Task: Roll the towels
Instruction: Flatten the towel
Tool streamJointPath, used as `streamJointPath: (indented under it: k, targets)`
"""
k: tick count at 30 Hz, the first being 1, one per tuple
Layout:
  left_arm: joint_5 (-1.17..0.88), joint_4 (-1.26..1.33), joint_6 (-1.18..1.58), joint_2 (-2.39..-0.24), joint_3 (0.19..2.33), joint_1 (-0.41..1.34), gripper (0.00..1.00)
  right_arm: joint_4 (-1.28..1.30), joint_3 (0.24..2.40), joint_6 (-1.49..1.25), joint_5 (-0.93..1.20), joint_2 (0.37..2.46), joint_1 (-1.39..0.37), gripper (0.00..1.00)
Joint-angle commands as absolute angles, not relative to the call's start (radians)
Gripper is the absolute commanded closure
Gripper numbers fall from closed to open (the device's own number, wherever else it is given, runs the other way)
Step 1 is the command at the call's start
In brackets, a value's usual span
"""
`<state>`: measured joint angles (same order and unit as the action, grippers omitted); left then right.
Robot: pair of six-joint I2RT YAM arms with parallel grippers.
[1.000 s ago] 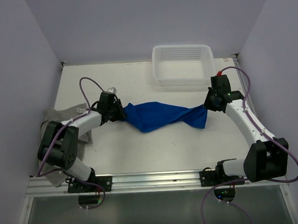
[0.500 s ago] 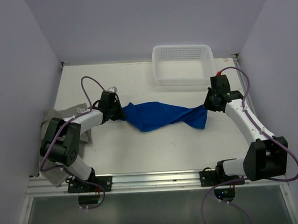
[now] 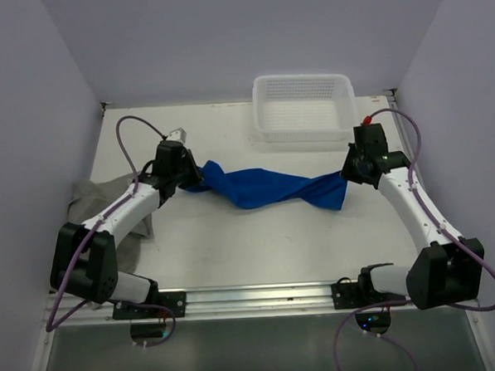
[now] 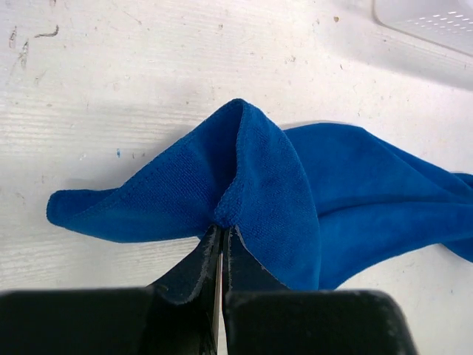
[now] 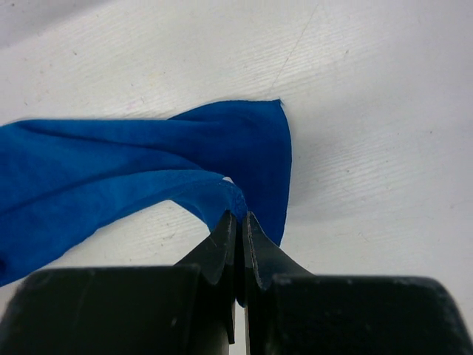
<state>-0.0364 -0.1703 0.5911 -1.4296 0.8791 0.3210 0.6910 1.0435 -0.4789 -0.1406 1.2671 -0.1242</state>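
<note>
Item 1, blue towel [image 3: 264, 189]: I logged it twisted and stretched across the table [image 3: 259, 243] between both claws. The left gripper [image 4: 222, 231] was clenched on its left corner and the right gripper [image 5: 239, 218] on its right corner.

Item 2, grey towel [image 3: 94, 198]: crumpled at the table's left edge, apart from both claws.

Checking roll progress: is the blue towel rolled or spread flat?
Neither: the blue towel stretches bunched and twisted between the left gripper and right gripper, each shut on one end.
</note>
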Motion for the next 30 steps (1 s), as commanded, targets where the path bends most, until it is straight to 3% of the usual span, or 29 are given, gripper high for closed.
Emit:
streamJointPath:
  k: [1, 6, 9, 13, 16, 18, 20, 23, 28, 30]
  targets:
    - [-0.005, -0.215, 0.591, -1.381, 0.904, 0.314, 0.99, 0.712, 1.095, -0.457, -0.169, 1.223, -0.121, 1.0]
    - [-0.005, -0.236, 0.591, -1.358, 0.896, 0.313, 0.98, 0.723, 1.1, -0.443, -0.17, 1.213, -0.12, 1.0]
    - [-0.003, -0.245, 0.589, -1.351, 0.89, 0.31, 0.9, 0.723, 1.094, -0.442, -0.17, 1.209, -0.121, 1.0]
    - [-0.003, -0.238, 0.589, -1.341, 0.87, 0.308, 0.87, 0.719, 1.08, -0.44, -0.166, 1.201, -0.121, 1.0]
    - [-0.005, -0.236, 0.591, -1.342, 0.861, 0.308, 0.89, 0.716, 1.072, -0.44, -0.161, 1.201, -0.121, 1.0]
    - [-0.005, -0.238, 0.591, -1.342, 0.856, 0.308, 0.84, 0.716, 1.069, -0.44, -0.16, 1.2, -0.12, 1.0]
    - [-0.005, -0.241, 0.592, -1.342, 0.853, 0.308, 0.72, 0.715, 1.068, -0.44, -0.161, 1.2, -0.12, 1.0]
    - [-0.005, -0.239, 0.591, -1.344, 0.842, 0.308, 0.69, 0.71, 1.063, -0.442, -0.16, 1.201, -0.12, 1.0]
    - [-0.005, -0.225, 0.58, -1.38, 0.834, 0.308, 0.75, 0.704, 1.063, -0.446, -0.156, 1.207, -0.12, 1.0]
    - [0.04, -0.221, 0.572, -1.397, 0.836, 0.308, 0.67, 0.704, 1.063, -0.442, -0.155, 1.207, -0.12, 1.0]
